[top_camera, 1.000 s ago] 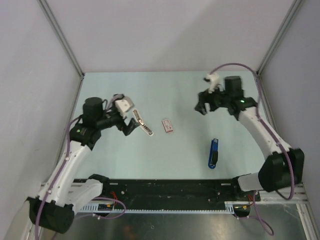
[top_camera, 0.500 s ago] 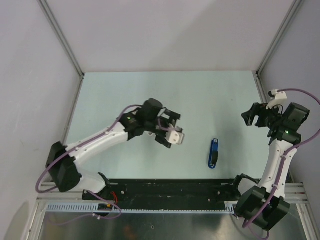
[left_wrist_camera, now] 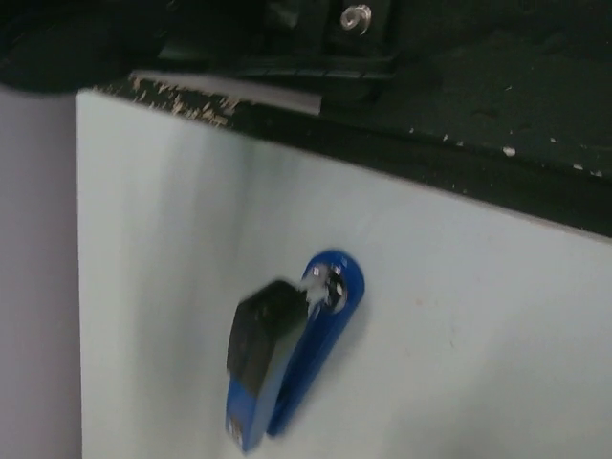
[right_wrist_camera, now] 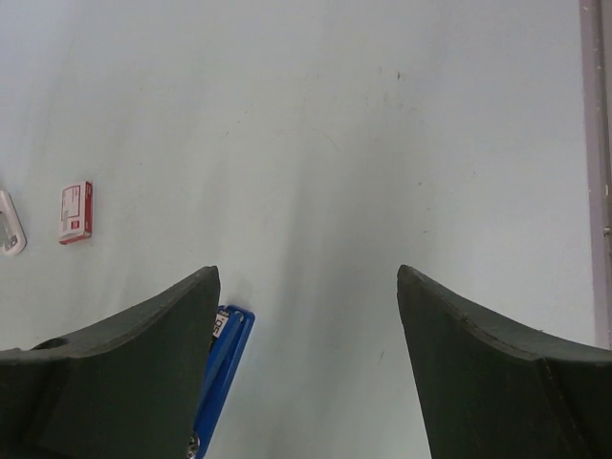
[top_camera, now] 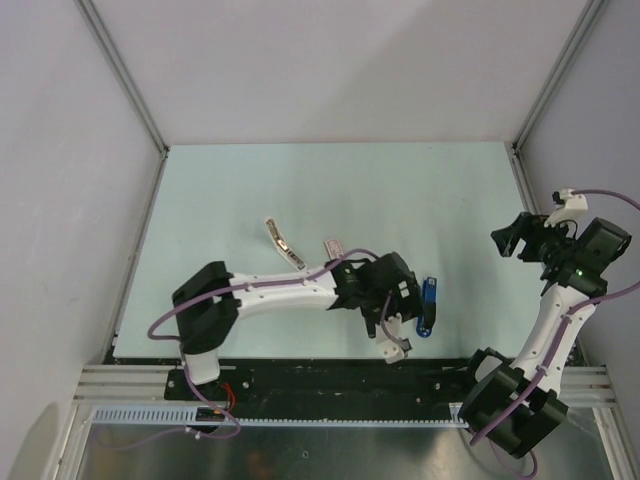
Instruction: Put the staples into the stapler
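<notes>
Stapler (top_camera: 428, 305) is lying flat on the pale green table (top_camera: 230, 190) in the overhead view, right of centre and close to the near edge. It's blue with a black top piece. The left arm is stretched right across the table, and the left gripper (top_camera: 392, 312) sits just beside the stapler on its left side, not gripping it as far as I can see. Farther back near the middle is the staples box (top_camera: 333, 247), partly behind the arm's purple cable, with a pale narrow strip (top_camera: 283, 243) lying to its left. Over by the right wall the right gripper (top_camera: 508, 238) hangs up in the air, well apart from everything.

Left wrist view: the stapler (left_wrist_camera: 296, 363) lies loose on the table, rounded end pointing at the black rail (left_wrist_camera: 478, 115) along the table edge. The fingers themselves don't show here, but they're spread wide and nothing is in them.

Right wrist view: both dark fingers (right_wrist_camera: 124, 382) stand wide apart with only bare table between them. The stapler (right_wrist_camera: 225, 368) peeks out from behind the left-hand one. The staples box (right_wrist_camera: 75, 212) is over on the left, and the strip (right_wrist_camera: 8, 225) is at the very edge
</notes>
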Motion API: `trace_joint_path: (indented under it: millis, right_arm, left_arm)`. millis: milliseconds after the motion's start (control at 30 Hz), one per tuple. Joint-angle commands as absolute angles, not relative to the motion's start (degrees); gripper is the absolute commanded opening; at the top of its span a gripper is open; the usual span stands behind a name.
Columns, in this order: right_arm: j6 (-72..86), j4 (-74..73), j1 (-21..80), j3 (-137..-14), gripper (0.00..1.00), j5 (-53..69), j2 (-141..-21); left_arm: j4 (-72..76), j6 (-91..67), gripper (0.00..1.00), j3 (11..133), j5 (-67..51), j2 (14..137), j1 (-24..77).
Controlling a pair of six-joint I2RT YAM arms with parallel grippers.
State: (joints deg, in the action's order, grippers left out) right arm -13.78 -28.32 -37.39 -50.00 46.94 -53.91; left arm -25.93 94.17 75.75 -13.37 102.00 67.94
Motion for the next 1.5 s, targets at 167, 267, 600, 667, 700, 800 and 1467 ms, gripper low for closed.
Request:
trace_joint_path:
  millis: [167,267,600,667,700,800,1467]
  right_arm:
    - [-13.16,-26.42,-39.77,-49.39,0.78,50.71,-54.41]
    - [-13.10,-26.18,-39.76,-49.25,0.78,50.75,-54.06]
    - [-13.26,-26.06,-39.81,-49.17,0.77,51.07,-53.88]
    - [-13.23,-26.03,-39.81,-49.14,0.77,51.07,-53.92]
    - [-13.20,-25.98,-39.81,-49.14,0.77,51.06,-53.99]
    - [-13.19,-25.99,-39.78,-49.13,0.77,51.00,-53.90]
    - [-12.70,-24.87,-39.73,-48.44,0.74,51.11,-53.81]
  left_arm:
    - [-25.73,107.58,0.97,85.85,-6.97,111.36,72.77]
    - [-25.76,109.57,0.95,87.59,-6.05,113.46,73.94]
    - [-26.94,114.30,0.89,89.24,-3.58,118.25,76.09]
    - [-27.08,114.95,0.88,89.48,-3.14,118.99,76.31]
    - [-27.16,115.40,0.88,89.56,-2.89,119.31,76.39]
    - [-27.27,116.34,0.85,90.13,-2.49,120.26,76.69]
    - [-27.77,114.31,0.58,93.59,-0.22,123.41,78.26]
